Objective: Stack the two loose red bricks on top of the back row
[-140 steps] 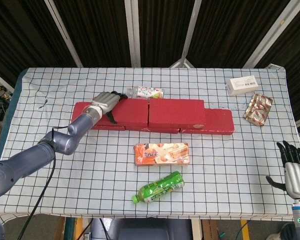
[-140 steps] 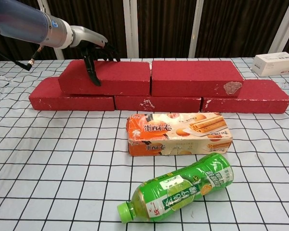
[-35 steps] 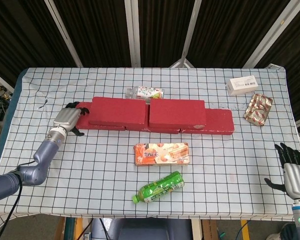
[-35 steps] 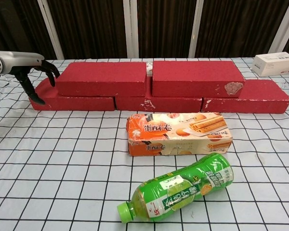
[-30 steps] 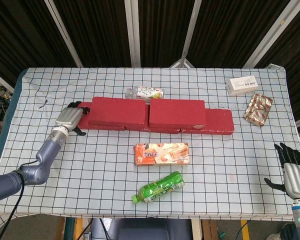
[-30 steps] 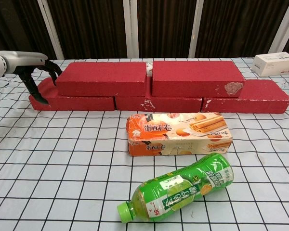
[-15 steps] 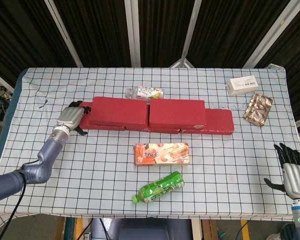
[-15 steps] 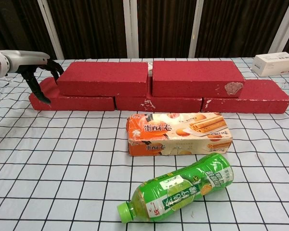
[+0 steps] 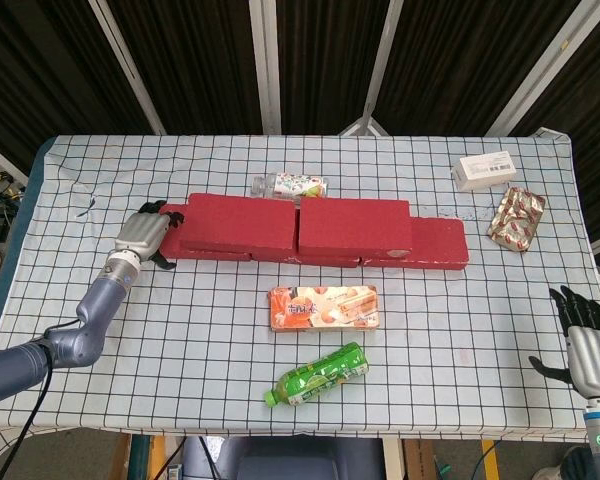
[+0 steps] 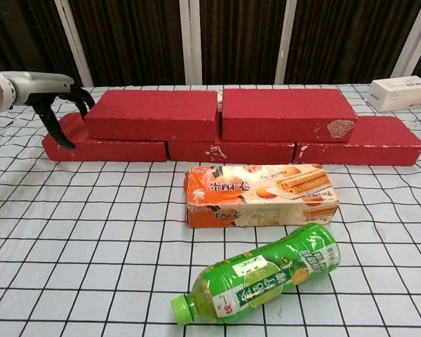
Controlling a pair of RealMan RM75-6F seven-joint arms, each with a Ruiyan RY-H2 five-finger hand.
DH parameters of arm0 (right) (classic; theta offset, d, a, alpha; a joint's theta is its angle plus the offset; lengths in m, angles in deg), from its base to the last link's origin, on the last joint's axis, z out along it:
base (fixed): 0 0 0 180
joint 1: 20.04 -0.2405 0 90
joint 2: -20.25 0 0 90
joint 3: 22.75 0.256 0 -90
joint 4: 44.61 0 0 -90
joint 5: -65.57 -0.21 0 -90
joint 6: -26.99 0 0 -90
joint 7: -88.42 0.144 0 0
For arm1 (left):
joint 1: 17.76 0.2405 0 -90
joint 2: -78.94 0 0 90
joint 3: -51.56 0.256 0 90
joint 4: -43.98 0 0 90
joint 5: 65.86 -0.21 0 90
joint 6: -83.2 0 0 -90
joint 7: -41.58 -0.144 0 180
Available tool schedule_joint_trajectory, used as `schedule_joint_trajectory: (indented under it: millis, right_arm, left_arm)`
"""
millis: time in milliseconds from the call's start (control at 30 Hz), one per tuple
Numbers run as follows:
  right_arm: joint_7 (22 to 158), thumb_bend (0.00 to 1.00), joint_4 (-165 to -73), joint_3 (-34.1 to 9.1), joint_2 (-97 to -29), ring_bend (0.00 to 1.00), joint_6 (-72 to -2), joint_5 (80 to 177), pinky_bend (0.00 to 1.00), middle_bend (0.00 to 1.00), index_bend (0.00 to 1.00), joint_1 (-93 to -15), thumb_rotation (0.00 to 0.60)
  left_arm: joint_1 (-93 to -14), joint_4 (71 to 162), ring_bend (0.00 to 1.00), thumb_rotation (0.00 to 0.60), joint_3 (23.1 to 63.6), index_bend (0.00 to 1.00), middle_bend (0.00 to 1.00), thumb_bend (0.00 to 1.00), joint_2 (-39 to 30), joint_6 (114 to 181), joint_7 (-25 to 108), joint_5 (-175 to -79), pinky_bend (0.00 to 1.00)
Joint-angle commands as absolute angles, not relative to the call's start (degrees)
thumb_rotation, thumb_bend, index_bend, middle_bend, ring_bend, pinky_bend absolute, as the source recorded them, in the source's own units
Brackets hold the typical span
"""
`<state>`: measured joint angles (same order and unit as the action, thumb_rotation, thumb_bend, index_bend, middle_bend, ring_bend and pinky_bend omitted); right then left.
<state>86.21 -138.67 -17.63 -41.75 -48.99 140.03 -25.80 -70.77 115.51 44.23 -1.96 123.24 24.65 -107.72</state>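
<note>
Two red bricks lie side by side on top of the back row (image 9: pixel 438 245): the left upper brick (image 9: pixel 240 225) (image 10: pixel 151 114) and the right upper brick (image 9: pixel 353 227) (image 10: pixel 284 112), their ends almost touching. My left hand (image 9: pixel 145 232) (image 10: pixel 56 105) is at the left end of the left upper brick, fingers against that end face and thumb hanging down in front of the lower brick (image 10: pixel 102 149). It holds nothing. My right hand (image 9: pixel 585 338) hovers off the table's near right corner, fingers spread and empty.
A biscuit box (image 9: pixel 323 307) and a green bottle (image 9: pixel 318 374) lie in front of the bricks. A small bottle (image 9: pixel 292 185) lies just behind them. A white box (image 9: pixel 487 170) and a snack packet (image 9: pixel 517 217) are at the back right.
My left hand has moved from on top of the left upper brick to its left end. Over the last second hand and brick have edged right, narrowing the gap between the upper bricks.
</note>
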Motion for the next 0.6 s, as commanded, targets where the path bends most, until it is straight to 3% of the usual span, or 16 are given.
schedule_joint_trajectory:
  millis: [33,600]
  right_arm:
    - [86.25,0.22,-138.64,-17.62,-41.74,0.00,-48.92,139.95,0.00,0.00,0.00,-25.82,0.600]
    - [86.34,0.22,-138.41,-17.52,-41.75,0.00,-48.81,139.67,0.00,0.00,0.00,-25.86,0.600]
  left_arm:
    - [-70.86,115.64,0.01,0.600,44.13,0.25,0.27,0.00,-1.99,123.29,24.54,-107.72,0.05]
    - [-71.26,115.73,0.01,0.600,43.66,0.24,0.27,0.00,-2.58,123.34,23.88,-107.07,0.05]
